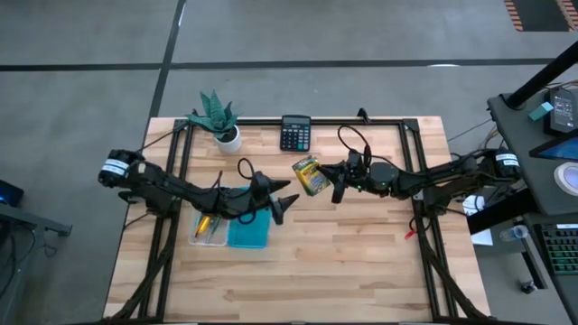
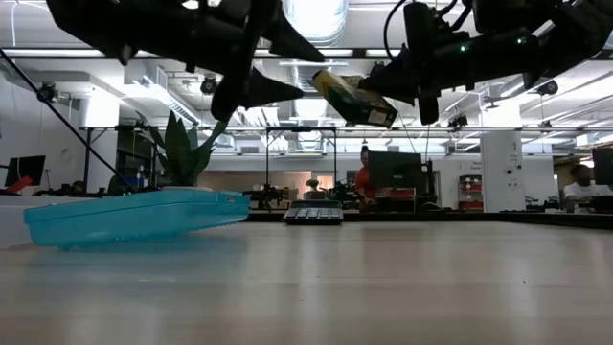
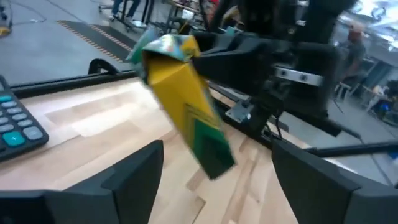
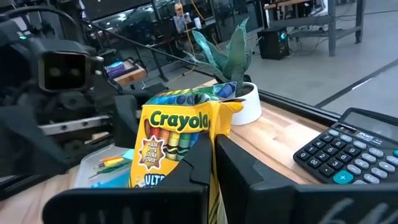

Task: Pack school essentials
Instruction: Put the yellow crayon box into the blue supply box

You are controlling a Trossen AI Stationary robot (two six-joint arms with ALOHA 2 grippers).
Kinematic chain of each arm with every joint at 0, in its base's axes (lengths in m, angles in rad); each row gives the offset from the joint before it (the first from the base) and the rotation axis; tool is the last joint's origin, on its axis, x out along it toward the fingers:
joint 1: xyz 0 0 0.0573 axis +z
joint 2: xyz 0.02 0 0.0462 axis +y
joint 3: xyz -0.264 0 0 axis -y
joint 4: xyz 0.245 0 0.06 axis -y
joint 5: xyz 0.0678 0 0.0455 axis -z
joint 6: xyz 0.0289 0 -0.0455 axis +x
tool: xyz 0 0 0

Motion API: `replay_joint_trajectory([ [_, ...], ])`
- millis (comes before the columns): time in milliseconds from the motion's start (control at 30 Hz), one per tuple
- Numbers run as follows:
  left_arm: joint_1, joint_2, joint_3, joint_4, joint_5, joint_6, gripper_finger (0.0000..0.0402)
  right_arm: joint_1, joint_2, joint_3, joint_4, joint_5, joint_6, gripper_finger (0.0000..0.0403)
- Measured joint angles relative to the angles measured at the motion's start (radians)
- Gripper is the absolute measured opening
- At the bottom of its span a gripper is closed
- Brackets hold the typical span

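Our right gripper point(image 1: 332, 181) pinches the yellow crayon box point(image 1: 310, 175) high above the tabletop point(image 1: 361, 262). Our left gripper point(image 1: 287, 197) is wide open just beside it. The box could slip and fall.

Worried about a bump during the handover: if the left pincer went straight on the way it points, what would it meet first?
Probably the yellow crayon box, hanging right ahead of the open left pincer. It is held by the right pincer, which comes just behind it. How far apart they are is hard to judge.
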Motion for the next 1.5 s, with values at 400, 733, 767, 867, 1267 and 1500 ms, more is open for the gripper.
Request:
replay_joint_trajectory([
  [400,0.049,0.114,0.006,0.217,0.013,-0.08,0.0283,0.007,0.0,0.006,0.006,-0.01,0.003,0.0009],
  [733,0.071,0.168,0.039,0.257,0.013,-0.078,0.0283,0.011,0.0,0.006,0.014,-0.01,0.011,0.0009],
  [767,0.073,0.183,0.054,0.266,0.013,-0.077,0.0283,0.011,0.0,0.006,0.014,-0.01,0.011,0.0009],
  [867,0.077,0.223,0.077,0.301,0.031,-0.073,0.0283,0.011,0.0,0.006,0.014,-0.01,0.011,0.0009],
  [1267,0.083,0.277,0.129,0.328,0.041,-0.066,0.0233,0.011,0.0,0.006,0.01,-0.01,0.011,0.0009],
  [1500,0.083,0.274,0.127,0.328,0.039,-0.067,0.0154,0.011,0.0,0.006,0.01,-0.008,0.011,0.0009],
])
